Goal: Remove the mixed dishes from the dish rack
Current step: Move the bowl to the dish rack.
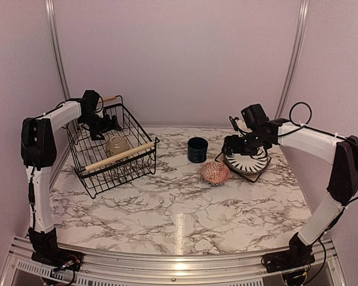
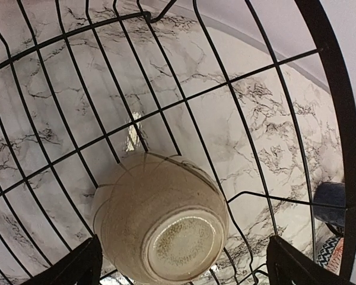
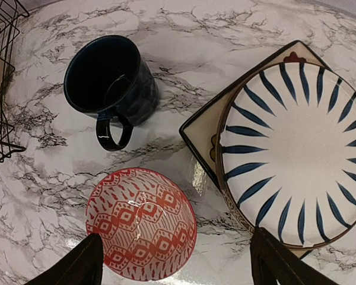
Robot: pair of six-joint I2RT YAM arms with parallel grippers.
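Note:
The dish rack point(image 1: 95, 170), a black wire basket with wooden bar handles, stands at the left. A cream bowl point(image 1: 118, 145) lies in it, its foot ring turned towards the left wrist view point(image 2: 160, 222). My left gripper point(image 1: 103, 128) is open and empty, inside the rack just above the bowl, with its jaws either side of it point(image 2: 181, 270). On the table at the right, a striped plate point(image 1: 249, 159) rests on a dark-rimmed beige square plate point(image 3: 204, 127), beside a red patterned bowl point(image 1: 215, 173) and a navy mug point(image 1: 197, 149). My right gripper point(image 1: 234, 145) is open and empty above the red bowl point(image 3: 141, 222) and the plate's edge point(image 3: 291, 154).
A wooden handle bar point(image 1: 119, 156) crosses the rack's near side above the bowl; the other handle point(image 1: 109, 99) is at the far rim. The rack's wires point(image 2: 338, 119) surround my left gripper. The mug point(image 3: 110, 80) stands upright, handle towards the red bowl. The rack's corner point(image 3: 0, 89) shows left.

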